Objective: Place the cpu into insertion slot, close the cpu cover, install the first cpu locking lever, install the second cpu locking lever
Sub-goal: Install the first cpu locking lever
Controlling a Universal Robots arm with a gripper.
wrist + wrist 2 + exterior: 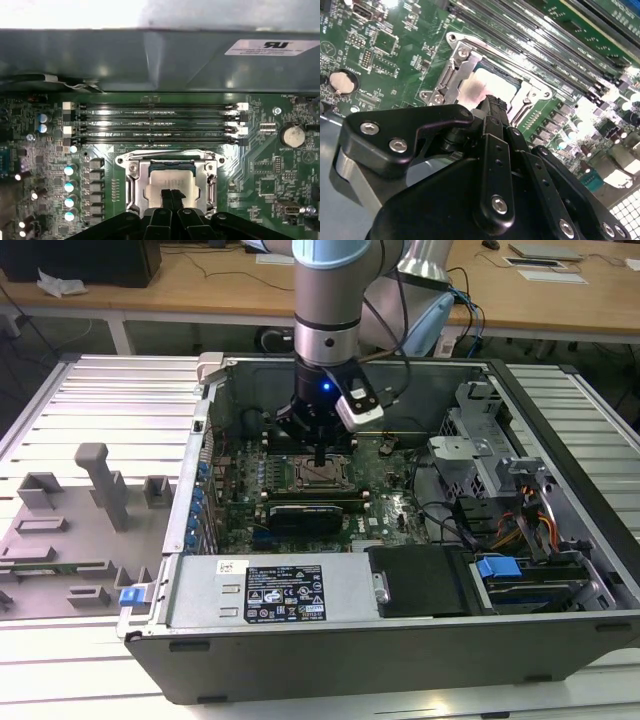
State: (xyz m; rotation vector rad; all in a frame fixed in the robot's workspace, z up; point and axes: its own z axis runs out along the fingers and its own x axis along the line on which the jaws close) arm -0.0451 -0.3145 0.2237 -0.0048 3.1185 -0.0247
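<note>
The cpu (pixel 170 177) lies in the insertion slot (pixel 322 476), its pale metal top (pixel 487 86) showing through the window of the cpu cover (pixel 206 181). The silvery cover (pixel 451 80) lies flat on the socket. A thin wire locking lever (pixel 170 152) runs along the socket's edge nearest the memory slots. My gripper (pixel 173 196) hangs straight down over the socket in the exterior view (pixel 318 454). Its black fingers (pixel 492 107) are shut together with nothing between them, and their tips sit at the cpu's edge; I cannot tell whether they touch it.
Long black memory slots (pixel 155 125) run beside the socket. The open computer case (pixel 330 655) walls in the board, with a silver-grey power supply (pixel 285 592) in front and a drive cage (pixel 490 455) at the exterior view's right. A grey fixture tray (pixel 85 530) lies at the left.
</note>
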